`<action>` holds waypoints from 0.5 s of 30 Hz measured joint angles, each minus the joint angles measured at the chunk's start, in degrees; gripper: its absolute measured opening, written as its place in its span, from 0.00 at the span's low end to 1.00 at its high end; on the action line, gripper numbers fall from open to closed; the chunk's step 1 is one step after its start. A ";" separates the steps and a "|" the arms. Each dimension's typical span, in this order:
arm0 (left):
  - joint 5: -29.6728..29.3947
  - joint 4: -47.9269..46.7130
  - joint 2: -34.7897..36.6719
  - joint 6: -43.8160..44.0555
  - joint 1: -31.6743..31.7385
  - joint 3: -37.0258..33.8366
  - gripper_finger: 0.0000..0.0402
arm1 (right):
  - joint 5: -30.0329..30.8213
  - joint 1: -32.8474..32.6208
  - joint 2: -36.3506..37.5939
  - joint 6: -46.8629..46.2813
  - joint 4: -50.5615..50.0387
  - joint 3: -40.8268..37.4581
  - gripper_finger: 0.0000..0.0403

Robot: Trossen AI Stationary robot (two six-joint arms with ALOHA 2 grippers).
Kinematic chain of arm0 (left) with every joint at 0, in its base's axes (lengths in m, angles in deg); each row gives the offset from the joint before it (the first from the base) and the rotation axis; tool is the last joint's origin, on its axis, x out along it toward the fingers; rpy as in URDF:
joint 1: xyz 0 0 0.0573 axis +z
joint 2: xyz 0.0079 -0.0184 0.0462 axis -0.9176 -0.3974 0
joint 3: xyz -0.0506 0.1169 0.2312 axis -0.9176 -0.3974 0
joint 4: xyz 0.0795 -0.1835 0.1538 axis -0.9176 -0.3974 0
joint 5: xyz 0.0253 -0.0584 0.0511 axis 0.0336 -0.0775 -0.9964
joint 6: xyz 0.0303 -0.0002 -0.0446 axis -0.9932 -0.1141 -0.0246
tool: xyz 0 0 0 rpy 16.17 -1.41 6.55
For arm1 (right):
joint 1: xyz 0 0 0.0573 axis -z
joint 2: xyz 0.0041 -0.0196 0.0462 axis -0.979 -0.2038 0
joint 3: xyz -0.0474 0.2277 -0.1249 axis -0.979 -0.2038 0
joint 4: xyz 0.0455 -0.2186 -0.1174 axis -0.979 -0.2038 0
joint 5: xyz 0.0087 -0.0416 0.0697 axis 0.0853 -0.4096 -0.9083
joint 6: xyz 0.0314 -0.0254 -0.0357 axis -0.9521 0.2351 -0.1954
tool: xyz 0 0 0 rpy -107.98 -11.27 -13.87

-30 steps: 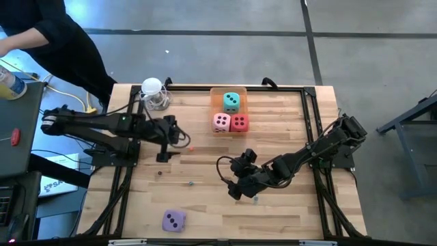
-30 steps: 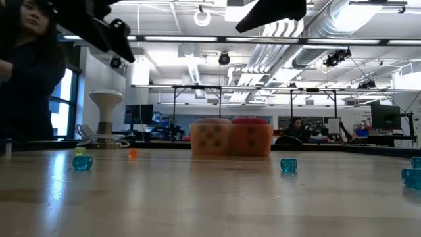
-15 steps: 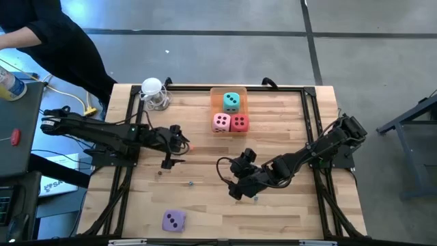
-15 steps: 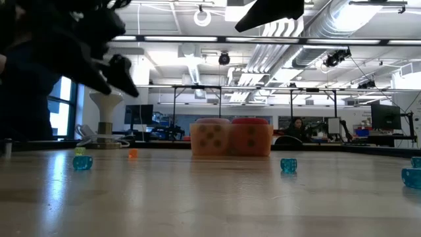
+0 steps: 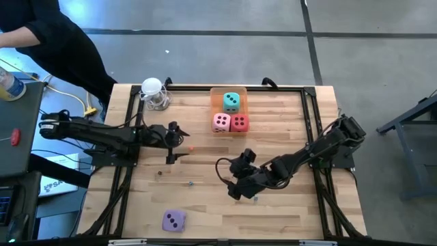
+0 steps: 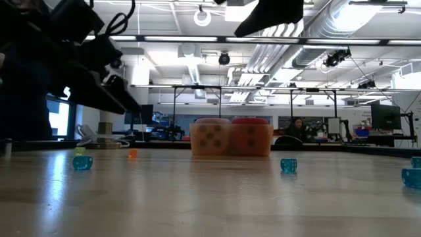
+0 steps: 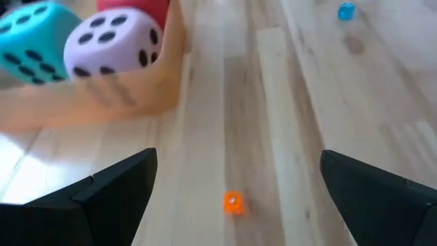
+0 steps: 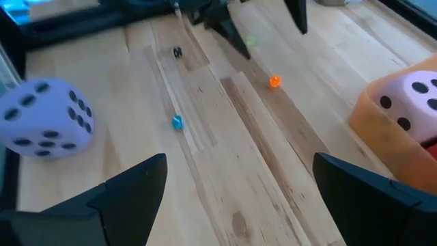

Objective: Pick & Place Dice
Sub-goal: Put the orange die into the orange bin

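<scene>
While three dice sit together at the counter's (image 5: 287, 116) far edge, the teal die (image 5: 232, 102) in a tan tray (image 5: 217, 93) with the pink die (image 5: 221, 122) and red die (image 5: 240, 123) touching just in front, the purple die (image 5: 173, 220) lies alone near the front edge, well apart. The left pincer (image 5: 171, 142) hangs wide open and empty over the left-centre, a tiny orange die (image 7: 233, 203) between its fingers in its wrist view. The right pincer (image 5: 237, 180) is also spread wide, empty, at mid-counter.

Risks, as I judge them: either pincer could close on a tiny die instead of a big one, or a reach toward the purple die could cross the other arm. Soft cubes may squash and slip if gripped off-centre.
</scene>
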 joint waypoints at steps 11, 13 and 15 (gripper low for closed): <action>8.38 2.99 -6.61 0.78 4.75 -1.89 1.00 | -1.80 0.81 -4.18 4.77 3.54 -0.05 0.89; 11.37 5.15 -8.56 0.61 5.39 -1.91 1.00 | -2.10 1.18 -4.53 4.88 4.16 0.01 0.89; 13.01 7.14 -11.22 0.08 5.84 -1.85 1.00 | -2.18 1.16 -4.61 4.88 3.94 -0.03 0.89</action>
